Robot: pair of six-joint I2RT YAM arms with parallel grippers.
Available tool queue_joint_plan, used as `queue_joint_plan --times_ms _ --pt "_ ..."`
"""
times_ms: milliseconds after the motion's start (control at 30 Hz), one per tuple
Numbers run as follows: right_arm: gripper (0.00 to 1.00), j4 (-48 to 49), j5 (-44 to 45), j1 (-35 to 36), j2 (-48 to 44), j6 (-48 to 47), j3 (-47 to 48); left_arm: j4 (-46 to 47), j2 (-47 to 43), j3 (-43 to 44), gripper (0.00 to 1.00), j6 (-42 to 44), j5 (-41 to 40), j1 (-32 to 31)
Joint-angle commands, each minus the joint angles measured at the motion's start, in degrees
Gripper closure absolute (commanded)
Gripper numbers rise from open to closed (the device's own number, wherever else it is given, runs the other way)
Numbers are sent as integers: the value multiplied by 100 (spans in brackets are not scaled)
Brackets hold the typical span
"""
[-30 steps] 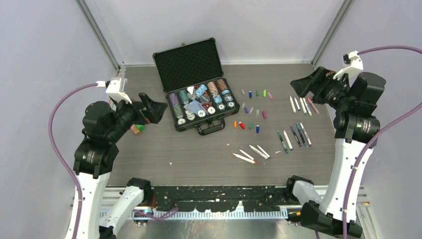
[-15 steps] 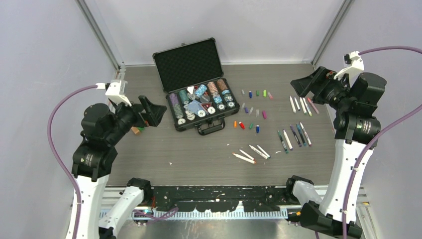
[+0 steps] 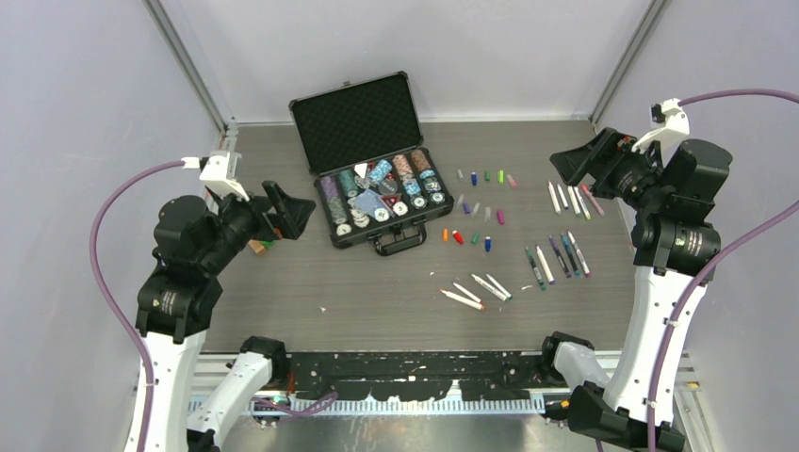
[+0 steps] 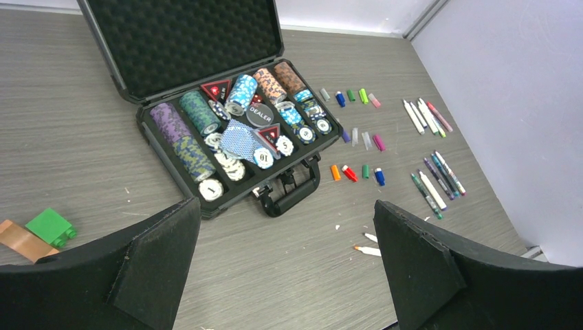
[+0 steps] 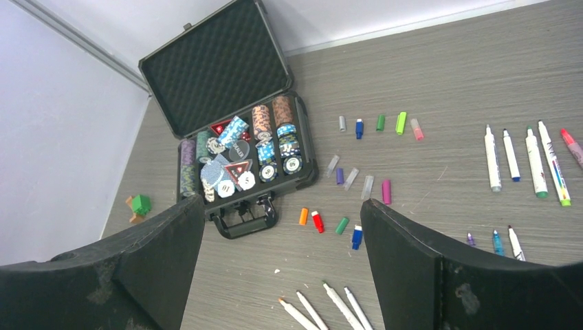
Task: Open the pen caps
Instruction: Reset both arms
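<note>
Several loose pen caps (image 3: 474, 209) in mixed colours lie in three short rows right of the case, also showing in the left wrist view (image 4: 354, 172) and the right wrist view (image 5: 328, 221). The pens (image 3: 556, 256) lie in three groups with bare tips: back right (image 5: 526, 155), middle right (image 4: 436, 180) and front centre (image 5: 323, 306). My left gripper (image 3: 290, 209) hangs open above the table left of the case, its jaws (image 4: 285, 203) wide with nothing between them. My right gripper (image 3: 579, 160) is open in the air over the back-right pens, empty (image 5: 282, 201).
An open black case (image 3: 356, 121) with poker chips stands at the back centre, its handle (image 4: 292, 199) facing the front. A green block (image 4: 49, 227) and a brown block (image 4: 17, 239) lie on the left, under the left arm. Grey walls close in both sides.
My left gripper has hardly moved. The right arm has hardly moved. Nothing on the table has moved.
</note>
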Motion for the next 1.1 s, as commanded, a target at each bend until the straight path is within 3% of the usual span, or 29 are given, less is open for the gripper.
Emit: queue_joint_plan --times_ms 0,1067 --pt "12 145 75 -21 -93 -92 15 -7 -62 83 0 143 24 39" --pt "12 145 -32 -20 -115 -92 -12 -41 -60 91 0 189 30 39"
